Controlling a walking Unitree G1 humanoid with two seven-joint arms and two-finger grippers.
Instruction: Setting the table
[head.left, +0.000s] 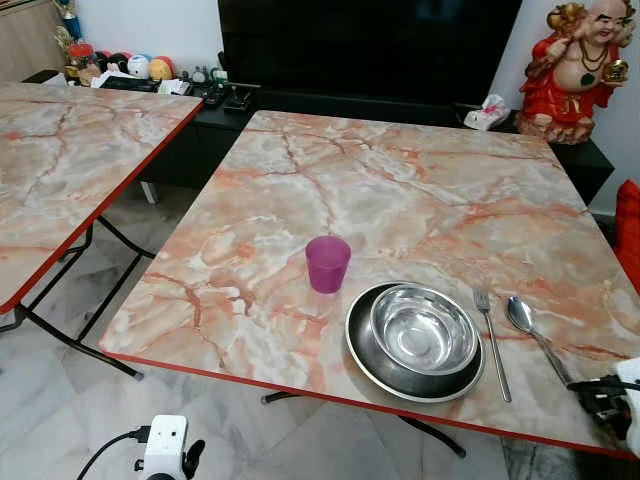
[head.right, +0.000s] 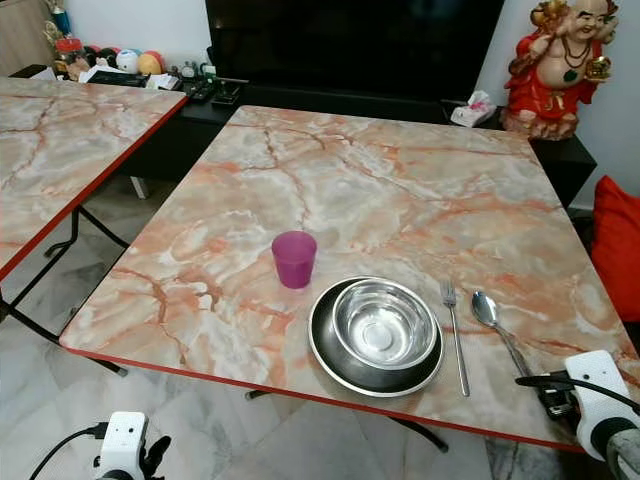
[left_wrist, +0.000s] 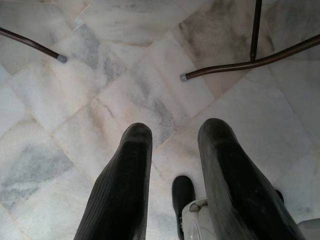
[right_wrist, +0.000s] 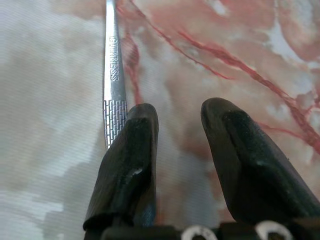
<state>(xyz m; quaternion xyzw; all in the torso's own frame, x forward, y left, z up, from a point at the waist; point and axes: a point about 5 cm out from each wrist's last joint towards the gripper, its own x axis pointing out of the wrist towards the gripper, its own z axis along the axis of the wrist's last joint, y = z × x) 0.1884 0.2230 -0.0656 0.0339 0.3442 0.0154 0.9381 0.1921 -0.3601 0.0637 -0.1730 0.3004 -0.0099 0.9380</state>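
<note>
On the marble-pattern table (head.left: 400, 180) stand a purple cup (head.left: 328, 263) and, to its right, a steel bowl (head.left: 423, 328) inside a dark plate (head.left: 358, 347). A fork (head.left: 491, 340) and a spoon (head.left: 535, 335) lie right of the plate, handles toward the front edge. My right gripper (head.right: 532, 383) sits low at the table's front right corner, just at the spoon's handle end. In the right wrist view it (right_wrist: 177, 112) is open over the tabletop, and the spoon handle (right_wrist: 112, 70) runs beside one finger, outside the gap. My left gripper (left_wrist: 172, 130) hangs open over the floor.
A second marble table (head.left: 60, 150) stands to the left across a narrow gap. Behind are a black TV console (head.left: 370, 45), a red statue (head.left: 575, 70) and a tissue pack (head.left: 487, 112). A red cushion (head.right: 615, 240) is at the right. Table legs (left_wrist: 240, 62) cross the marble floor.
</note>
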